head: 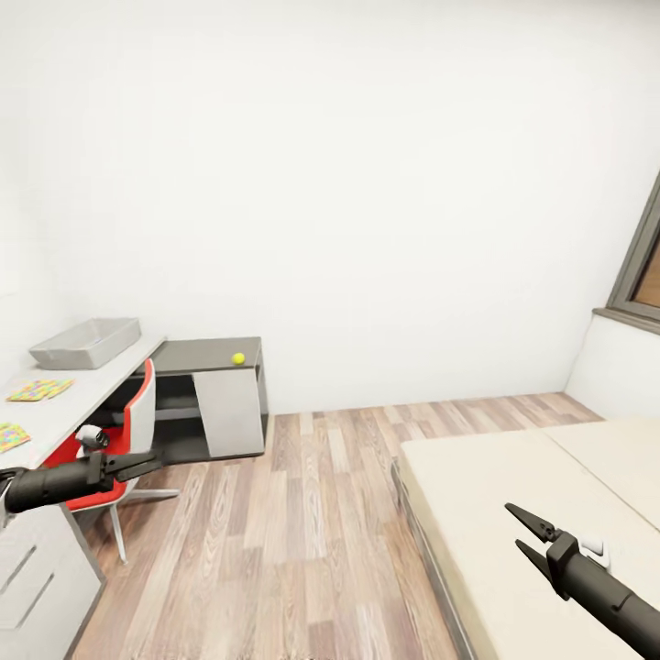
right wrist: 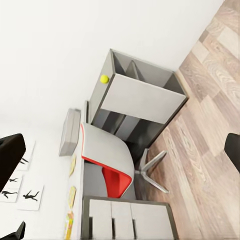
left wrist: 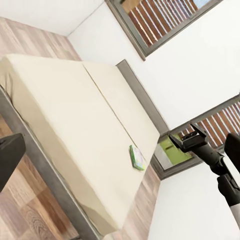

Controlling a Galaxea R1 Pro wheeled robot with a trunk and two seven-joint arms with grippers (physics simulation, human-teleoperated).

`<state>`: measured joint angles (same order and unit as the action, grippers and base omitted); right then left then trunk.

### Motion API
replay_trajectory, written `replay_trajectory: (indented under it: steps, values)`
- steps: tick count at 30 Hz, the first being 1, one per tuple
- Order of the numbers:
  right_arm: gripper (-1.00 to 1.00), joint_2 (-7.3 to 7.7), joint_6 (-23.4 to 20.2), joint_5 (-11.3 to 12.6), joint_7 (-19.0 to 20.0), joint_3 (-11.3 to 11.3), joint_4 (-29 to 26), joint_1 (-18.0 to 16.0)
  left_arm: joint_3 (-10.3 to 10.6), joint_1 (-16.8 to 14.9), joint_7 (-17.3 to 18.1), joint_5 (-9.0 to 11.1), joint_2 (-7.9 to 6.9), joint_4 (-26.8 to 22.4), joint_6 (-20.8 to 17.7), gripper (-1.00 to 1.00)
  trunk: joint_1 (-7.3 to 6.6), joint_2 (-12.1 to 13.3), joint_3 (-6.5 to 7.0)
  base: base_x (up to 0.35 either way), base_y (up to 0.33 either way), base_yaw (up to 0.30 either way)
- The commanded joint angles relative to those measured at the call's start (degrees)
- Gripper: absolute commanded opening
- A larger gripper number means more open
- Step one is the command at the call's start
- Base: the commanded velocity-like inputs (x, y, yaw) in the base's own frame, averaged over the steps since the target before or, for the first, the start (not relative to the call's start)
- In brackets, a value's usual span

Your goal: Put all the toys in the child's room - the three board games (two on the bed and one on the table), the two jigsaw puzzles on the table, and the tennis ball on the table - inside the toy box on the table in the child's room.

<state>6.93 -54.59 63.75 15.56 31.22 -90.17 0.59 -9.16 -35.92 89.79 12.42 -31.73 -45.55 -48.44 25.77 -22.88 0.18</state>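
On your far left, the tabletop [head: 87, 390] carries the toy box [head: 85, 343] at its far end and two jigsaw puzzles [head: 38, 390] nearer you; the tennis ball [head: 238, 358] sits on the dark corner section near its edge, so a clumsy approach could, I judge, knock it onto the floor. A red and white chair [head: 128, 431] stands tucked against the tabletop, and your left arm reaches forward level just beside it, so driving or swinging that way risks a snag. The left tool [head: 147, 463] holds nothing; I cannot tell how its jaws stand. To the right lies the bed [head: 513, 495], a board game [left wrist: 137, 158] on its mattress. The right tool [head: 524, 535] hangs above it, jaws spread, empty, the arm angled up from the lower right.
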Motion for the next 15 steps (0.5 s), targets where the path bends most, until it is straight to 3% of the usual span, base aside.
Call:
replay_trajectory:
  steps: [1,8,15]
  values:
    - [1.00,0.01,-0.17,-0.47,0.52,0.07,-0.01,0.02,0.02,-0.03,0.22,-0.03,0.01,0.03,-0.61,1.00,0.01,-0.03,-0.04,-0.064,-0.011,0.283]
    - [1.00,0.01,-0.17,-0.47,0.52,0.07,-0.01,0.02,0.04,-0.03,0.22,-0.03,0.01,0.03,-0.61,1.00,0.01,-0.03,-0.30,-0.106,-0.005,0.282]
    - [1.00,0.01,-0.17,-0.47,0.52,0.07,0.04,0.02,0.04,-0.03,0.22,-0.03,0.01,0.03,-0.61,1.00,0.01,-0.03,-0.55,-0.228,-0.001,0.282]
